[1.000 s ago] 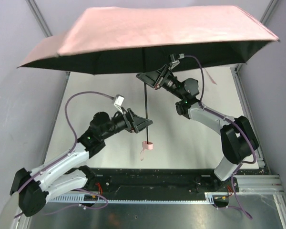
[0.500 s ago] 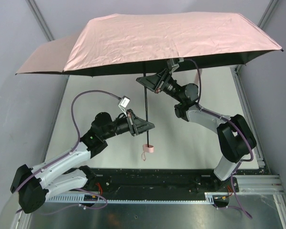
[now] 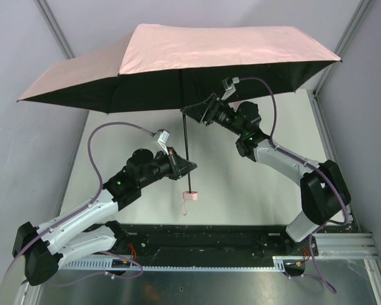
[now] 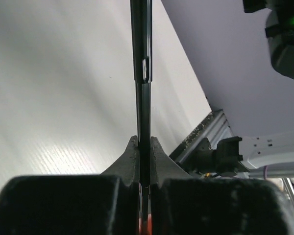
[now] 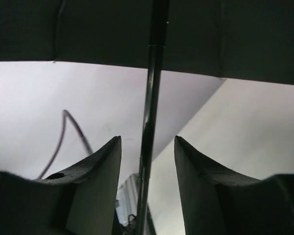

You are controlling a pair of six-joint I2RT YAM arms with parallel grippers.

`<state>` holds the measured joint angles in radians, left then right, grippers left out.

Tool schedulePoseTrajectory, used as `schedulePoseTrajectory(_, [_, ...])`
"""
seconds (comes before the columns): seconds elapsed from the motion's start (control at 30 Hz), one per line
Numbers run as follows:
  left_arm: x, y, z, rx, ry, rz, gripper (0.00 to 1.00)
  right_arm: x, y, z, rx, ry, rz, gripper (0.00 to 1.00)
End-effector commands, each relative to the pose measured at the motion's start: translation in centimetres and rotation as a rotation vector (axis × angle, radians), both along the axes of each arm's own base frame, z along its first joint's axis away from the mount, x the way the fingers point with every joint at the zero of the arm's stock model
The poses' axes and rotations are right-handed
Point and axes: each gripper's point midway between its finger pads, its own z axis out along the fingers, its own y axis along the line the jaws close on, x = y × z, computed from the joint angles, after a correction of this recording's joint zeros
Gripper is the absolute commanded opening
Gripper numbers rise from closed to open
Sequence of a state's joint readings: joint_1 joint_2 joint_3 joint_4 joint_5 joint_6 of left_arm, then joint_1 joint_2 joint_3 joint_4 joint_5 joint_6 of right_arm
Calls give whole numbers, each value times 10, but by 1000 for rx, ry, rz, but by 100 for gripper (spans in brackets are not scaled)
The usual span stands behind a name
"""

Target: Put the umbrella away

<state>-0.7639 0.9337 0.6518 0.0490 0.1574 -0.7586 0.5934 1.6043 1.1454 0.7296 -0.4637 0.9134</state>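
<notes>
Subject: pale pink fabric folding umbrella point(image 3: 228, 51), fully opened, black on its underside. It is held aloft over the white table point(image 3: 241, 184), canopy tilted with its left edge lower. A thin dark shaft point(image 3: 185, 143) drops from the canopy centre to a small pink handle point(image 3: 190, 195) with a wrist loop dangling beneath it. The handle hangs clear of the table.

Left gripper point(image 3: 187, 167): closed tight on the shaft just above the handle. Its wrist view confirms this, with both black fingers point(image 4: 132, 156) pressed against the shaft and no gap visible.

Right gripper point(image 3: 189, 113): positioned high on the shaft, close under the canopy. From overhead its contact cannot be judged. Its wrist view settles the matter: the two fingers point(image 5: 100, 166) stand apart, the shaft passing between them nearer one side, with daylight showing on both sides. Nothing is gripped.

The left wrist view shows a joint in the shaft's telescoping sections and a green indicator light point(image 4: 289, 19) on the opposite arm. Only the overhead view shows the canopy's pink top and the purple cable point(image 3: 114, 127) looping off the left arm.
</notes>
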Motion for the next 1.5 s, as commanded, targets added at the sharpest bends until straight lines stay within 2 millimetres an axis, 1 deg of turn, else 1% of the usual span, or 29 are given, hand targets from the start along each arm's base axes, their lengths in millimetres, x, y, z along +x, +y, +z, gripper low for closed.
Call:
schedulePoseTrajectory(0.0, [16, 7, 44, -5, -165, 61, 0, 16, 5, 6, -114, -116, -99, 52])
schedulePoseTrajectory(0.1, [20, 8, 38, 12, -147, 84, 0, 27, 15, -3, -171, -133, -141, 52])
schedulePoseTrajectory(0.2, [21, 1, 33, 31, -126, 56, 0, 30, 27, -1, -207, -171, -149, 52])
schedulePoseTrajectory(0.27, [24, -2, 31, 52, -134, 48, 0, 31, 32, 1, -243, -200, -167, 48])
schedulePoseTrajectory(0.3, [27, -2, 30, 62, -133, 56, 0, 34, 32, 1, -253, -207, -179, 40])
schedulePoseTrajectory(0.33, [28, -2, 31, 71, -135, 59, 0, 36, 31, 3, -254, -210, -187, 22])
schedulePoseTrajectory(0.37, [29, -3, 33, 75, -140, 54, 0, 38, 30, 5, -244, -204, -185, 11])
schedulePoseTrajectory(0.4, [28, -4, 31, 88, -135, 42, 0, 37, 29, 8, -229, -203, -171, 6])
schedulePoseTrajectory(0.43, [26, -5, 29, 95, -132, 29, 8, 35, 28, 12, -210, -208, -141, 3])
schedulePoseTrajectory(0.5, [24, -2, 21, 90, -106, 37, 42, 30, 25, 19, -167, -201, -92, 1])
schedulePoseTrajectory(0.53, [25, 0, 19, 70, -99, 41, 57, 27, 23, 24, -133, -194, -69, 0])
schedulePoseTrajectory(0.6, [23, -4, 13, 24, -72, -7, 77, 24, 19, 35, -61, -177, -30, 0])
schedulePoseTrajectory(0.63, [23, -5, 8, 20, -64, -25, 83, 19, 18, 42, -24, -178, 1, 0])
schedulePoseTrajectory(0.67, [24, -6, 3, 31, -62, -35, 86, 16, 18, 48, 4, -178, 21, 0])
schedulePoseTrajectory(0.73, [28, -8, -6, 41, -39, -37, 88, 11, 15, 55, 48, -167, 35, 0])
schedulePoseTrajectory(0.83, [28, -17, -6, 20, -31, -80, 85, 11, 11, 63, 101, -144, 25, 0])
schedulePoseTrajectory(0.9, [29, -21, -6, 11, -40, -89, 84, 7, 10, 68, 137, -143, 25, 0])
schedulePoseTrajectory(1.0, [30, -26, -3, -10, -40, -97, 83, 3, 14, 65, 149, -129, 9, 0])
schedulePoseTrajectory(1.03, [30, -27, -2, -14, -39, -105, 81, 1, 15, 65, 161, -122, 16, 0])
schedulePoseTrajectory(1.1, [31, -27, -2, -2, -59, -108, 70, -3, 16, 67, 191, -121, 37, 0])
schedulePoseTrajectory(1.13, [33, -25, -2, 6, -73, -100, 61, -6, 17, 69, 197, -124, 47, 0])
schedulePoseTrajectory(1.2, [36, -18, 0, 29, -101, -74, 40, -9, 16, 67, 189, -113, 49, 0])
schedulePoseTrajectory(1.27, [39, -11, 0, 56, -109, -37, 14, -7, 13, 65, 181, -95, 39, 0])
schedulePoseTrajectory(1.3, [38, -6, 0, 84, -126, -9, 7, -4, 10, 64, 168, -78, 26, 0])
schedulePoseTrajectory(1.33, [38, -1, 0, 111, -143, 23, 3, 0, 8, 61, 146, -57, 0, 0])
schedulePoseTrajectory(1.37, [39, 3, 1, 134, -158, 52, 2, 7, 6, 53, 104, -25, -33, 3])
schedulePoseTrajectory(1.4, [41, 7, 1, 151, -168, 81, 1, 14, 5, 44, 51, 11, -75, 14])
schedulePoseTrajectory(1.47, [47, 15, 3, 168, -174, 148, 0, 26, 1, 28, -53, 58, -165, 46])
